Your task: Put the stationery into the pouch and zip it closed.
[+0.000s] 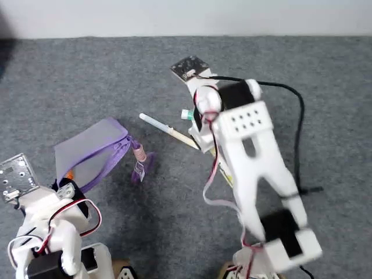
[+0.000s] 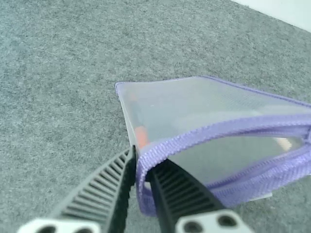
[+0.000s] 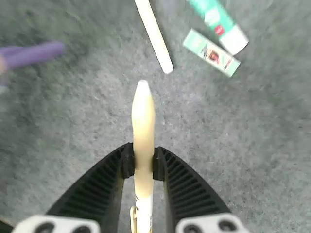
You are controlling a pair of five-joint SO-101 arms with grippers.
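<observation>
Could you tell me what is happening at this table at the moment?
The left tool is clamped on the edge of the purple pouch, whose zip is open. The right tool grips a cream pen. A white pen, a green-and-white tube and a small green packet lie on the grey carpet, not yet packed.

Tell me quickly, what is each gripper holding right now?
Left gripper: shut on the translucent purple-edged zip pouch.
Right gripper: shut on the cream-coloured plastic pen.
</observation>
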